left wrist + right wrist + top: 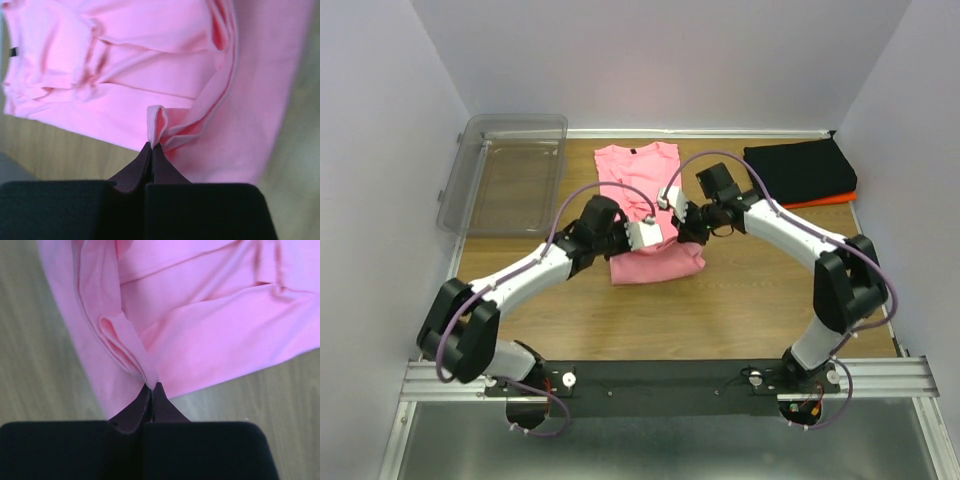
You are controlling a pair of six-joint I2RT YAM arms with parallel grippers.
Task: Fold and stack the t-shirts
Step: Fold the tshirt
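**Pink shirt.** The pink shirt [642,190] lies on the counter [750,300] at the centre of the top view. Its neck points to 12 o'clock. The upper part lies fairly flat. The lower part, toward 6 o'clock, is rumpled and gathered.

**Label.** A small dark label [631,149] sits inside the collar. It also shows at the 9 o'clock edge of the left wrist view [13,51]. In both views it is too small to read.

**Left pincer.** The left pincer [668,237] comes in from 8 o'clock and meets the shirt near its left-hand edge, about mid-length. In the wrist view the jaws of the left pincer [151,148] are pressed together. They grip a narrow raised pleat of the pink shirt [150,75], which stands up just beyond the tips.

**Right pincer.** The right pincer [686,228] comes in from 3 o'clock, just beside the left one. In its own view the jaws of the right pincer [151,387] are likewise closed tight. They pinch a ridge of the pink shirt [215,335], and the hem runs off toward 11 o'clock.

**Other shirts.** A folded black shirt [798,168] lies at 2 o'clock, well apart from the pink one. It rests on an orange shirt [836,198], of which only the edge shows.

**Bin.** A clear bin [505,180] stands at 10 o'clock, at the counter's left edge.
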